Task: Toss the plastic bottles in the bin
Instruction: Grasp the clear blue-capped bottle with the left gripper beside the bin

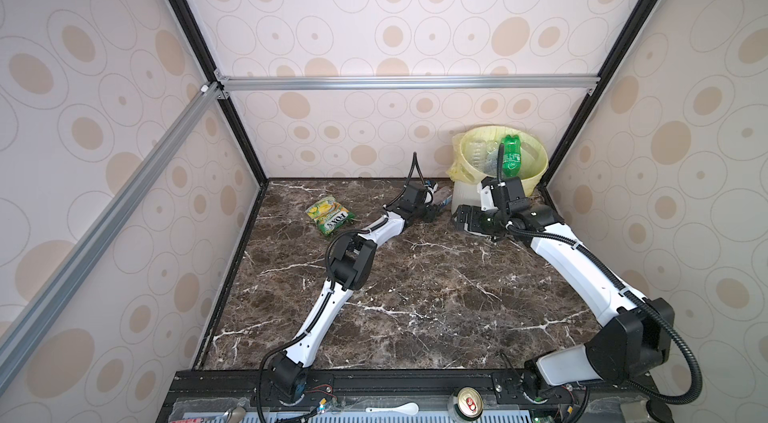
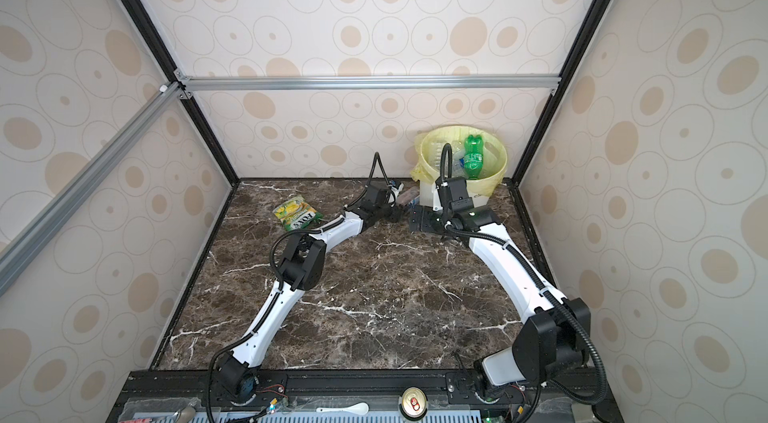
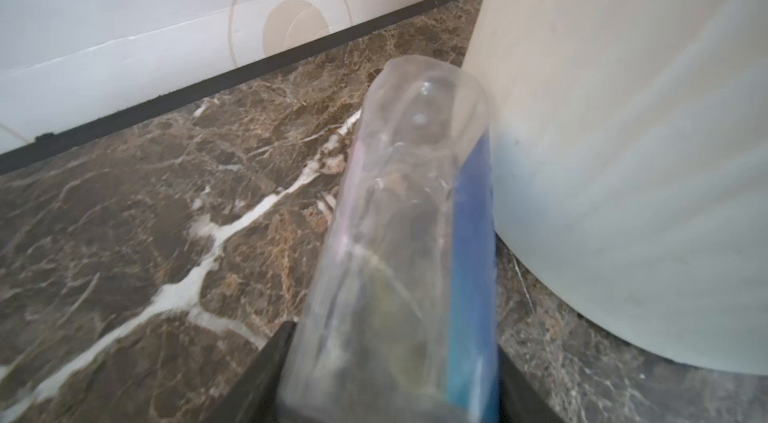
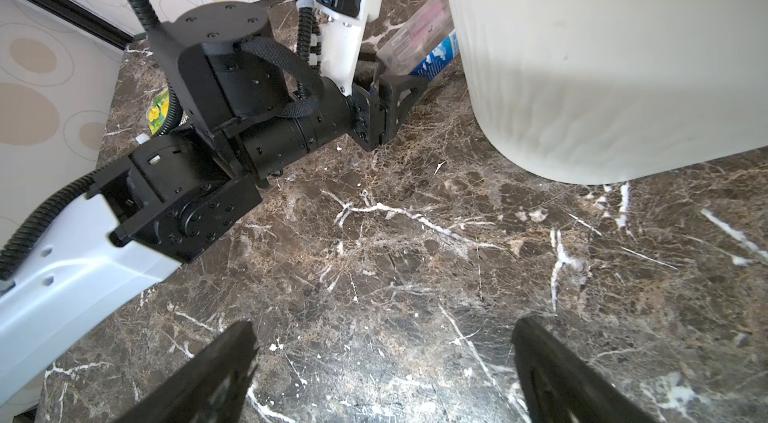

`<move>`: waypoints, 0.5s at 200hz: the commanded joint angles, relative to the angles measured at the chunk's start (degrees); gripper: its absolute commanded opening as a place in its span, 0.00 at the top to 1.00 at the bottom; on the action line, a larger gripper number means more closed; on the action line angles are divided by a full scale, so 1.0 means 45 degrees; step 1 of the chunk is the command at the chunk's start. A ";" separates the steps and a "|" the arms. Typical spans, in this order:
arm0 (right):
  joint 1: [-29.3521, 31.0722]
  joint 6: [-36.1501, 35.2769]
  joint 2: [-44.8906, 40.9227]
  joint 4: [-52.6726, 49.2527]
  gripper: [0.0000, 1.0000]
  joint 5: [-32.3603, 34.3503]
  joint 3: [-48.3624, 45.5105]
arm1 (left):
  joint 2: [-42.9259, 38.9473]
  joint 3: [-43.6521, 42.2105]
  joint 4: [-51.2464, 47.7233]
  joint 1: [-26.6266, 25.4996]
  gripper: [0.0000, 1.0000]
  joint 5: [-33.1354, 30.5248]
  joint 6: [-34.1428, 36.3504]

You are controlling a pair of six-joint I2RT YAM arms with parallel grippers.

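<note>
A clear plastic bottle (image 3: 407, 234) with a blue label lies low over the marble table, right beside the foot of the bin (image 3: 623, 109). My left gripper (image 3: 395, 342) is shut on it, one jaw against each side. Both top views show this bottle (image 1: 442, 195) (image 2: 409, 195) and the left gripper (image 1: 437, 205) at the bin's white wall (image 1: 465, 192). The yellow-lined bin (image 2: 498, 176) holds a green bottle (image 1: 510, 157) (image 2: 473, 155) and clear ones (image 1: 478, 151). My right gripper (image 4: 384, 329) hangs open over bare table near the bin (image 4: 602, 47), empty, and also shows in a top view (image 1: 459, 217).
A yellow-green FOXS packet (image 1: 330, 215) (image 2: 297, 215) lies at the back left of the table. A metal can (image 1: 467, 402) and a white spoon (image 1: 399, 408) sit on the front ledge. Patterned walls enclose the table on three sides; the bin fills the back right corner.
</note>
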 commanded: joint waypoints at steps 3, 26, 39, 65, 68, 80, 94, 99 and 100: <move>0.0048 0.0186 -0.0259 -0.0004 0.00 -0.0069 -0.0157 | -0.0478 -0.0314 -0.0150 -0.0060 0.44 0.0426 -0.0123; 0.0059 0.0225 -0.0358 -0.0019 0.00 -0.0042 -0.0284 | -0.1097 -0.1199 0.0209 -0.0042 0.45 0.0805 -0.0242; 0.0046 0.0254 -0.0408 -0.0072 0.00 -0.0049 -0.0322 | -0.1562 -0.1959 0.0600 0.0015 0.45 0.1061 -0.0440; 0.0044 0.0357 -0.0537 0.0020 0.00 -0.0037 -0.0492 | -0.2401 -0.3280 0.1199 0.0180 0.45 0.1518 -0.1076; 0.0059 0.0376 -0.0557 0.0054 0.00 -0.0045 -0.0508 | -0.2488 -0.3411 0.1237 0.0198 0.46 0.1555 -0.1154; 0.0054 0.0447 -0.0591 0.0077 0.00 -0.0068 -0.0609 | -0.2917 -0.4047 0.1491 0.0313 0.46 0.1776 -0.1450; 0.0060 0.0546 -0.0603 0.0140 0.00 -0.0123 -0.0722 | -0.3499 -0.4953 0.1912 0.0458 0.46 0.1939 -0.1855; 0.0060 0.0584 -0.0631 0.0180 0.00 -0.0137 -0.0778 | -0.3720 -0.5264 0.2056 0.0510 0.46 0.1952 -0.1992; 0.0052 0.0590 -0.0642 0.0197 0.00 -0.0142 -0.0775 | -0.3779 -0.5349 0.2088 0.0513 0.46 0.1954 -0.2007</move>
